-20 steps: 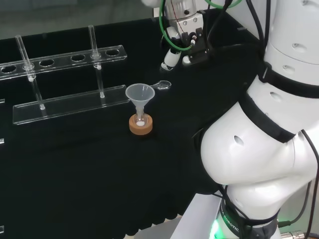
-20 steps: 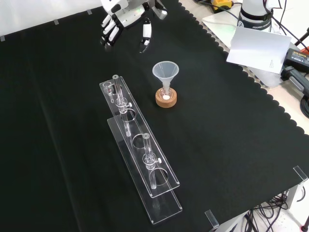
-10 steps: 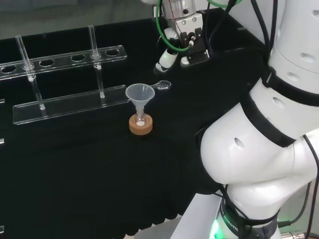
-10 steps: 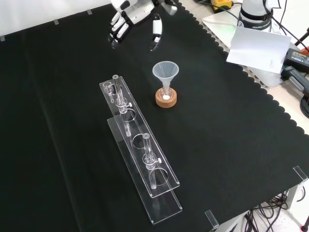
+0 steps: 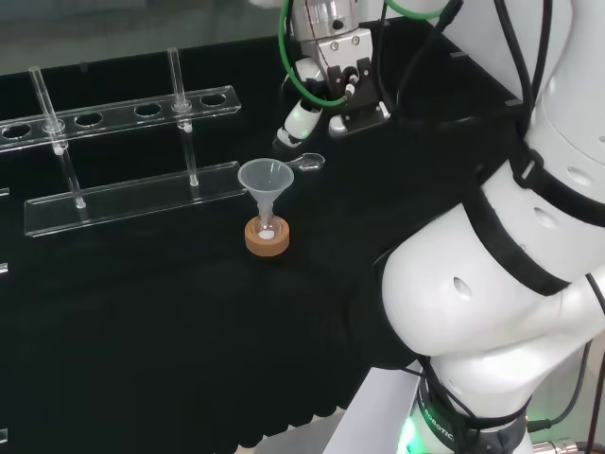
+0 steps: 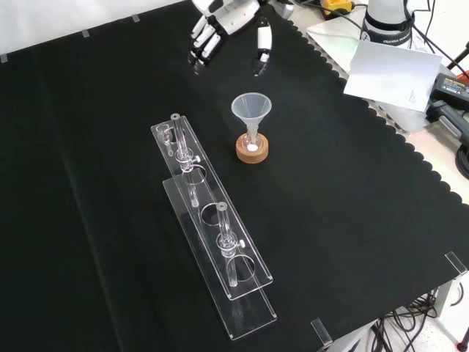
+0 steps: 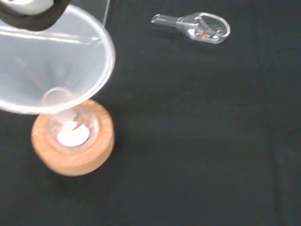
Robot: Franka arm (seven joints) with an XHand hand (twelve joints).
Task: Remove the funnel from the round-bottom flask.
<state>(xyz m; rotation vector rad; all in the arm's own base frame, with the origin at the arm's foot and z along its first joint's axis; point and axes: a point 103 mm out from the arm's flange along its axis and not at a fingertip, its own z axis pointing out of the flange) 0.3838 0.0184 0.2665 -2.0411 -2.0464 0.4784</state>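
On a cork stand [image 6: 252,150], funnel [image 6: 251,108] in flask, seemingly small, robot hand [image 6: 229,26] released above, apart.

Clear shiny plastic funnel [image 6: 251,110]. Rough brown cork ring [image 6: 252,151]. Soft, dull black cloth [image 6: 352,220]. See-through glossy rack [image 6: 212,249]. Smooth white plastic hand [image 6: 229,22].
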